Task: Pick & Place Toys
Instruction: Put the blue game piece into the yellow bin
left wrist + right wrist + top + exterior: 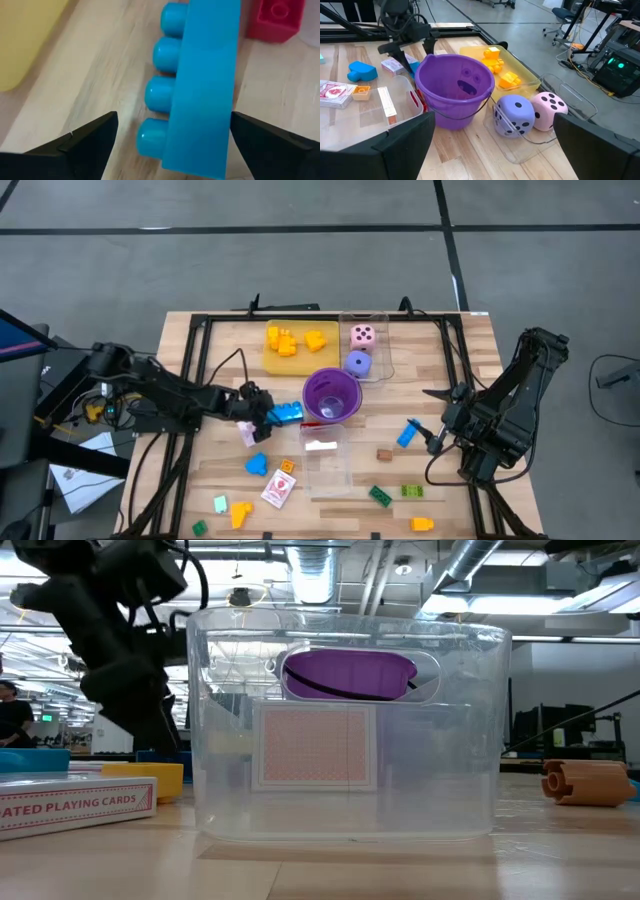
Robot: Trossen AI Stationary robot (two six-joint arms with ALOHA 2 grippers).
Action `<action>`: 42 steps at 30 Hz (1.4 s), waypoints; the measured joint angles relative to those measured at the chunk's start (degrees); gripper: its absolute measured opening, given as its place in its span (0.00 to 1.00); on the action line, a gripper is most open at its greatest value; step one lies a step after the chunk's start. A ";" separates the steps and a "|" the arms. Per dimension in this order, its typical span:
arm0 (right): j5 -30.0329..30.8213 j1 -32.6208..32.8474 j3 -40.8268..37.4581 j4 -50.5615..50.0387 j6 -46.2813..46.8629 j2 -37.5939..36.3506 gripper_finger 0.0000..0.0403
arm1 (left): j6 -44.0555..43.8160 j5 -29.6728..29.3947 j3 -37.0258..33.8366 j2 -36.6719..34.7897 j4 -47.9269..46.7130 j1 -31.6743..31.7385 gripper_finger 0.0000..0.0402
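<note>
Blue 4-stud brick (200, 85) lies on its side on the wood table (440, 340), just left of the purple bucket (331, 395) and beside a red brick (276, 20). Left gripper (262, 412) is right over the blue brick, jaws spread wide with the brick between the 2 fingertips (85, 145); no pad is seen touching it, so it sits loose, not gripped.

Risks, as I judge them:
- The brick is on its narrow side, studs out. Any brush from a finger could tip or skid it toward the bucket.
- The red brick sits close by; a close here could pinch or shove it too.
- The bucket wall is near the fingers, so there's little room to swing that way.

Right gripper (490, 150) waits on the right side of the table, jaws fully apart, empty.

Around: yellow tray (293, 340) with yellow bricks at the back, a clear tray (384, 340) holding the pink die (363, 335) and purple die (358, 363), a clear box (323, 460) in front of the bucket, a playing cards pack (278, 489), and loose bricks scattered along the front edge.
</note>
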 joint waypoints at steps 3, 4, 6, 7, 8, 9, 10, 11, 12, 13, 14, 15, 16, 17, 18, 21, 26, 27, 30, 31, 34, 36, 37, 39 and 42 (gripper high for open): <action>-0.75 0.01 0.00 0.00 -0.02 0.00 0.99 | 0.11 3.24 0.00 0.94 0.07 1.23 0.96; -1.23 0.01 0.00 0.03 -0.10 -0.01 0.99 | 0.42 4.43 0.00 1.26 0.13 1.54 0.96; -1.51 0.01 0.00 0.84 -1.20 -0.01 0.99 | 1.47 5.90 -0.30 1.50 0.48 1.91 0.97; -1.51 0.01 0.00 1.46 -1.87 0.00 0.99 | 1.79 6.61 -0.77 1.50 1.25 2.10 0.97; -1.51 0.01 0.00 2.02 -2.75 0.00 0.99 | 2.02 7.65 -1.39 1.50 2.09 2.32 0.98; -1.51 0.01 0.00 2.58 -3.44 0.00 0.99 | 2.07 8.62 -2.06 1.50 2.78 2.61 0.98; -1.51 0.01 0.00 2.99 -4.02 0.00 0.99 | 2.14 9.44 -2.69 1.50 3.50 2.83 0.98; -1.51 0.01 0.00 3.07 -4.33 0.00 0.99 | 2.16 9.78 -3.25 1.44 4.51 2.98 0.98; -1.51 0.01 0.00 3.04 -4.36 0.00 0.99 | 2.13 9.87 -3.93 1.33 5.63 3.05 0.97; -1.51 0.01 0.00 3.05 -4.38 -0.02 0.99 | 2.16 9.79 -4.56 1.26 6.68 3.05 0.97; -1.51 0.01 0.00 3.04 -4.38 -0.02 0.99 | 2.18 9.69 -5.12 1.26 7.63 3.05 0.96; -1.51 0.01 0.00 3.04 -4.38 -0.02 0.99 | 2.16 9.62 -5.64 1.13 8.37 3.05 0.95; -1.51 0.01 0.00 3.04 -4.38 -0.02 0.99 | 2.19 9.61 -6.06 0.72 8.90 3.05 0.94; -1.51 0.01 0.00 3.04 -4.38 -0.02 0.99 | 2.33 9.61 -6.28 0.52 9.19 3.05 0.93; -1.51 0.01 0.00 3.04 -4.38 -0.02 0.99 | 2.52 9.57 -6.45 0.26 9.41 3.05 0.92; -1.49 0.01 0.00 3.04 -4.38 -0.02 0.99 | 3.02 9.47 -6.65 -1.16 8.90 3.05 0.86; -1.49 0.01 0.00 3.04 -4.38 -0.02 0.99 | 3.47 8.45 -6.69 -2.79 8.97 3.05 0.70; -1.49 0.01 0.00 3.04 -4.40 -0.02 0.99 | 3.48 8.40 -6.69 -2.79 8.94 3.05 0.67; -1.49 0.01 0.00 3.03 -4.40 -0.02 0.99 | 3.45 8.33 -6.69 -2.79 8.92 3.05 0.64; -1.49 0.01 0.00 3.02 -4.40 -0.02 0.99 | 3.40 8.30 -6.69 -2.79 8.92 3.05 0.64; -1.50 0.01 0.00 3.02 -4.40 -0.02 0.99 | 3.27 8.24 -6.69 -2.79 8.87 3.05 0.64; -1.51 0.01 0.00 3.02 -4.40 -0.02 0.99 | 3.27 8.00 -6.67 -2.79 8.62 3.05 0.64; -1.51 0.01 0.00 3.02 -4.40 -0.02 0.99 | 3.27 7.96 -6.62 -2.79 8.48 3.05 0.64; -1.49 0.01 0.00 3.02 -4.40 -0.02 0.99 | 3.27 7.93 -6.60 -2.79 8.28 3.05 0.64; -1.49 0.01 0.00 3.02 -4.40 -0.02 0.99 | 3.56 7.28 -6.60 -3.81 7.00 3.05 0.64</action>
